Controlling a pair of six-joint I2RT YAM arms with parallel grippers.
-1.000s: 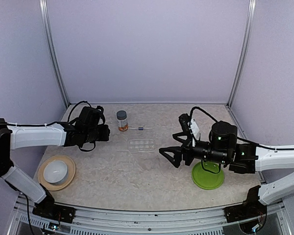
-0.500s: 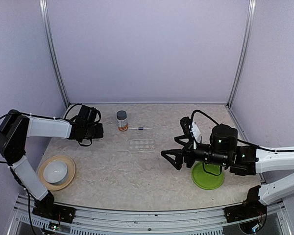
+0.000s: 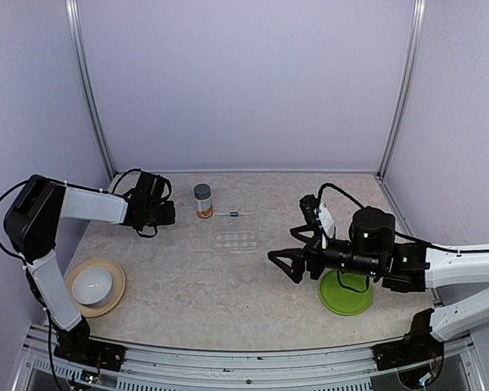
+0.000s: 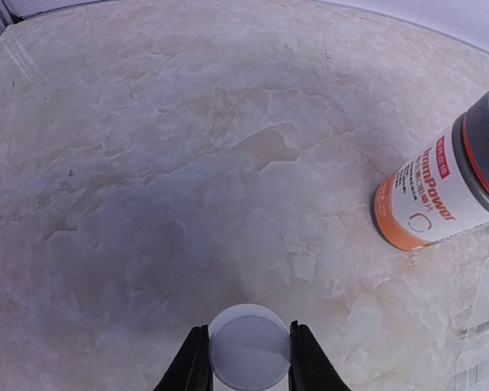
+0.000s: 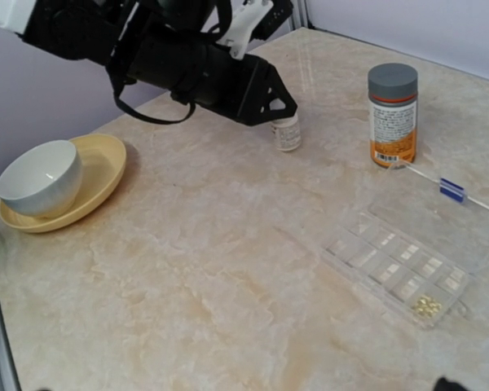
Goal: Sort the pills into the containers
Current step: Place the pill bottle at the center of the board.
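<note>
Fingers (image 4: 191, 366) of the left gripper (image 4: 247, 342) clamp the small vial (image 4: 249, 358); the right gripper (image 3: 282, 244) is wide apart. Pills (image 5: 428, 305) lie in the tray (image 5: 391, 261); sorting seems hardly begun.

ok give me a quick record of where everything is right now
left gripper: shut on the small vial at its white cap
right gripper: open, empty, beside the green plate
bottle: upright, capped, right of the vial
pill tray: clear, yellow pills in one corner compartment
bowl: on the tan plate
</note>
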